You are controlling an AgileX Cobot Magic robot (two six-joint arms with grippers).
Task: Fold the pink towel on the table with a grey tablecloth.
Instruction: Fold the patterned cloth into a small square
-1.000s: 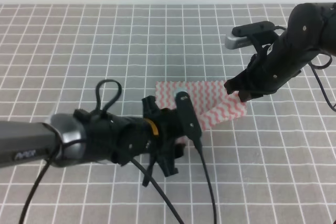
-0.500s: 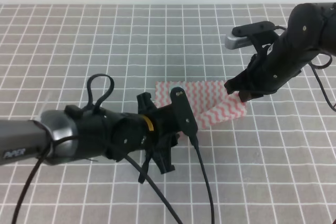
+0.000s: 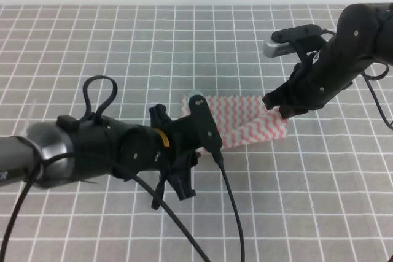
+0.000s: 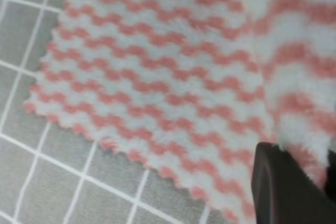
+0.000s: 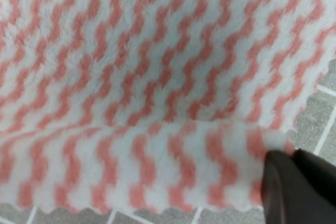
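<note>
Left gripper [image 3: 198,128]: over the towel's left part, low to the cloth. Wrist view shows a dark finger [image 4: 287,186] at lower right with a lifted, blurred fold of towel against it. Clamped on the towel, as far as the views show.
Right gripper [image 3: 280,107]: at the towel's right edge, tilted down. Wrist view shows dark fingers [image 5: 294,187] closed onto the corner of a raised fold; grasping the towel.
Left arm: long, dark, runs in from the left edge of the high view; cable [image 3: 230,204] trails toward the bottom.
Right arm: bent, enters from the upper right.
Towel [image 3: 249,121]: pink-and-white zigzag, near the table's centre, between the two grippers. Lies mostly flat; front strip is lifted off the lower layer, with a crease line across in the right wrist view. Scalloped edge [image 4: 105,142] rests on the cloth in the left wrist view.
Table [image 3: 92,53]: grey cloth, white grid, fills the view below a pale back wall.
</note>
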